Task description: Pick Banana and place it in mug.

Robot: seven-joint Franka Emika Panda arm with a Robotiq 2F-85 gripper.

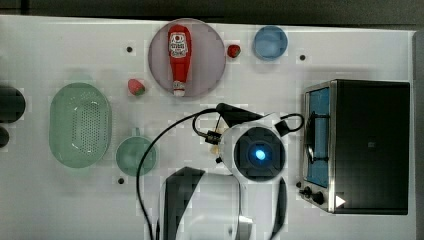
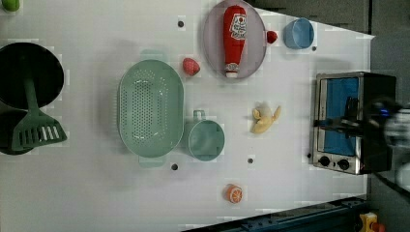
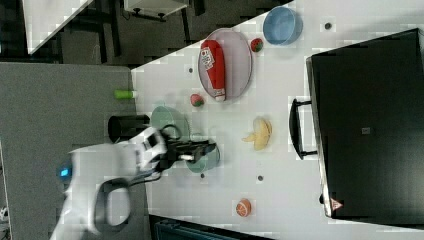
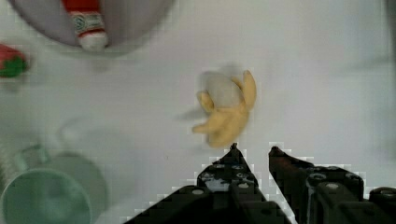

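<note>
White bench (image 2: 96, 193) fills the scene, with a dark floor at its edges. My end effector (image 4: 254, 150) hangs above the bench with nothing held; its two black fingers (image 4: 232, 161) stand slightly apart with a narrow gap between them. The banana (image 4: 227, 111) lies on the bare bench just beyond my fingertips, pale yellow, its peel splayed and white flesh showing.

In the left view the banana (image 2: 265, 120) sits near the middle of the bench, between the mug (image 2: 206, 139) on the left view's left and a silver toaster oven (image 2: 341, 121) on the left view's right. The mug is teal, upright and open-mouthed, touching or just beside the rim of a larger green colander (image 2: 151, 107). Above the banana in the left view is a pink plate (image 2: 212, 43) with a red ketchup bottle (image 2: 234, 39) lying on it. A strawberry (image 2: 191, 66) rests beside the plate, between it and the colander; a second, smaller strawberry (image 2: 271, 36) lies between the plate and a blue cup (image 2: 298, 33). An orange slice (image 2: 234, 193) lies well apart, near the bench's lower edge in the left view. At the left view's left, a green spatula (image 2: 36, 123) rests across a black pan (image 2: 29, 72).

In the top view my white arm (image 1: 257, 152) covers most of the banana.
</note>
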